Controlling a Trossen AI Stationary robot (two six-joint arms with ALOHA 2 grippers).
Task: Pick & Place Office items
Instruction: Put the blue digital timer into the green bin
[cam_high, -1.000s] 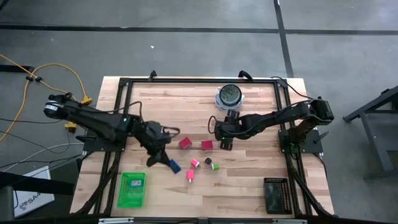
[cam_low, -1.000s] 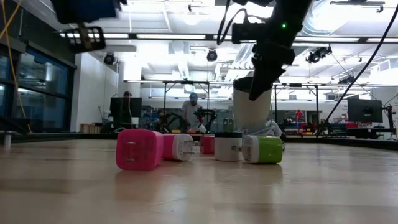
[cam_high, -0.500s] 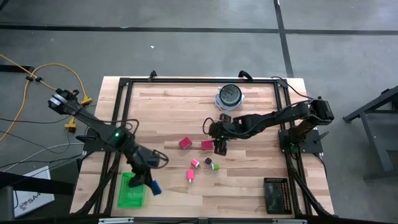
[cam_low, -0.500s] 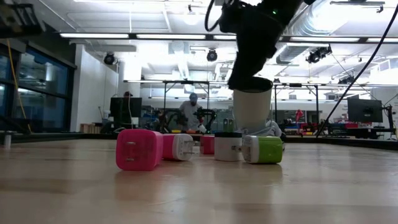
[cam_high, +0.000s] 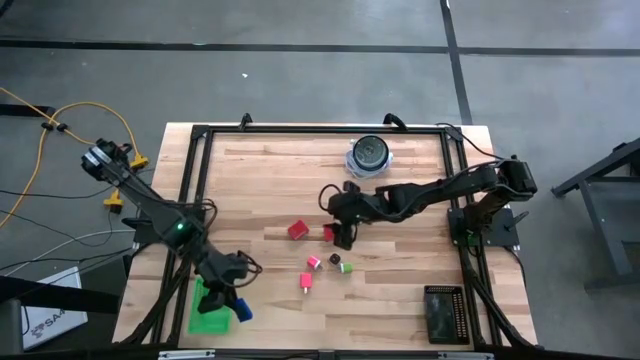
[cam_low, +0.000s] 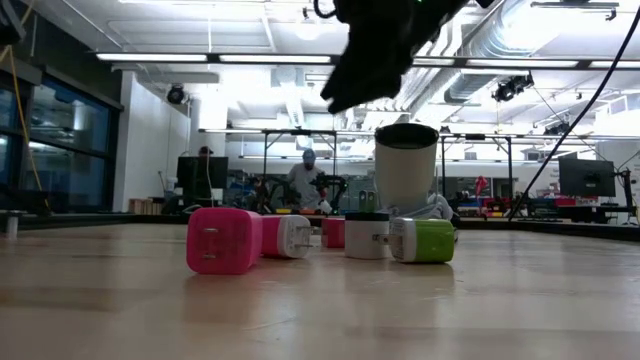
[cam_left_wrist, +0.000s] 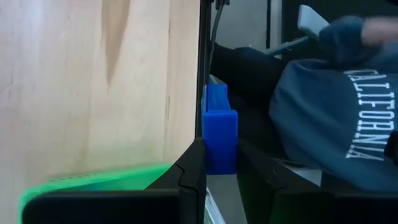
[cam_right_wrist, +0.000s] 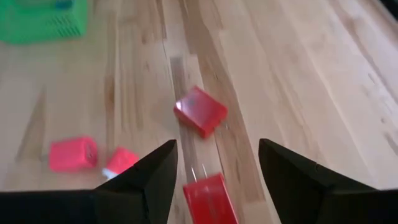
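Over the green tray at the front left corner of the counter, the left end effector pinches a blue block between its two fingers. In the left wrist view this block stands upright between the fingers, and a person in a dark blue sweatshirt shows beyond the counter edge.

Near the middle of the counter, the right end effector hangs with its fingers spread and holds nothing. In the right wrist view one red block lies between the fingers, and a second red block lies a little farther on. Two pink blocks lie close together toward the front, with a green block and a dark bit just beside them. A black tray lies at the front right corner.
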